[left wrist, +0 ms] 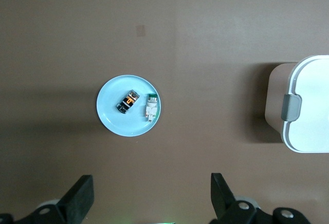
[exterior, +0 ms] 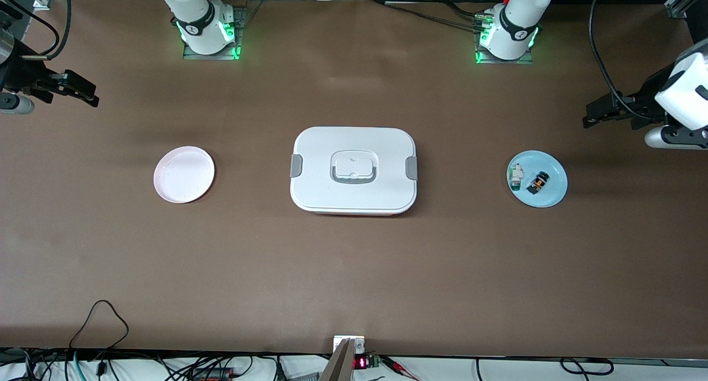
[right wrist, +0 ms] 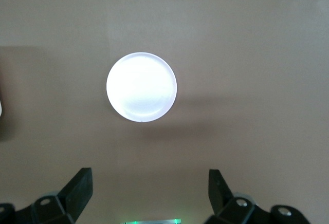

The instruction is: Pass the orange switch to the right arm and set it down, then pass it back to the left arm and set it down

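The orange switch (exterior: 537, 182) (left wrist: 128, 101), a tiny black part with orange marks, lies on a blue plate (exterior: 556, 192) (left wrist: 110, 117) toward the left arm's end of the table. The white box (exterior: 321, 149) (left wrist: 311, 111) with grey clips stands at the table's middle. My left gripper (exterior: 589, 115) (left wrist: 150, 180) hangs open and empty over bare table at the left arm's end, apart from the blue plate. My right gripper (exterior: 88, 93) (right wrist: 149, 173) hangs open and empty over bare table at the right arm's end.
A small white-and-green component (exterior: 516, 176) (left wrist: 150, 108) lies beside the switch on the blue plate. A pink plate (exterior: 184, 174) (right wrist: 141, 87) holding nothing sits toward the right arm's end. Cables (exterior: 99, 320) and a small red-lit display (exterior: 359, 363) line the table edge nearest the front camera.
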Action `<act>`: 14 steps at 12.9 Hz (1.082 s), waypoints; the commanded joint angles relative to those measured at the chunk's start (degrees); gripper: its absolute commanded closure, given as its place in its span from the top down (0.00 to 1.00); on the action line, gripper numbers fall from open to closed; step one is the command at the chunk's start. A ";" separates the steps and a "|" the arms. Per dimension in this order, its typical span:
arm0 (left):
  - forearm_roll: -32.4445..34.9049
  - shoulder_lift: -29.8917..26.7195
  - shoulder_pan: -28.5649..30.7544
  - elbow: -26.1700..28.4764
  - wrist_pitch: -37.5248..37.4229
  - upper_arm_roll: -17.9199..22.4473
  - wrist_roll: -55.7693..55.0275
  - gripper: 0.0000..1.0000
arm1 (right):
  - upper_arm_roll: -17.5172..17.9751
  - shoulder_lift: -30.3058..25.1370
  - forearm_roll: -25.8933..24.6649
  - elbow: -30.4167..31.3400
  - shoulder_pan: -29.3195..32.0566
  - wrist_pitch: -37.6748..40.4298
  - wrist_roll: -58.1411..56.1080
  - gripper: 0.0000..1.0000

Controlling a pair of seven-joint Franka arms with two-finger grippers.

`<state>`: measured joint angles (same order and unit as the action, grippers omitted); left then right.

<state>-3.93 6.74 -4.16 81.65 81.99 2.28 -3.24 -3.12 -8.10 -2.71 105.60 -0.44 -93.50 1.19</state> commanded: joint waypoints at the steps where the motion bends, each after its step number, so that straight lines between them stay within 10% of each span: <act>1: 1.90 1.34 2.74 0.44 -1.13 0.10 -0.63 1.00 | -0.13 -1.31 0.78 0.92 0.17 0.68 -0.13 1.00; 8: 7.19 8.29 4.50 5.08 1.49 -0.08 -8.27 1.00 | -0.13 -1.40 0.34 0.83 0.17 0.77 -0.22 1.00; 14: 4.66 10.06 6.17 17.81 20.27 -0.25 -23.98 1.00 | -0.13 -1.48 -0.01 0.66 0.17 1.30 0.04 1.00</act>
<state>1.78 17.89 1.05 94.48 96.12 2.64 -22.63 -3.18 -8.23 -2.73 105.62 -0.39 -92.89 1.19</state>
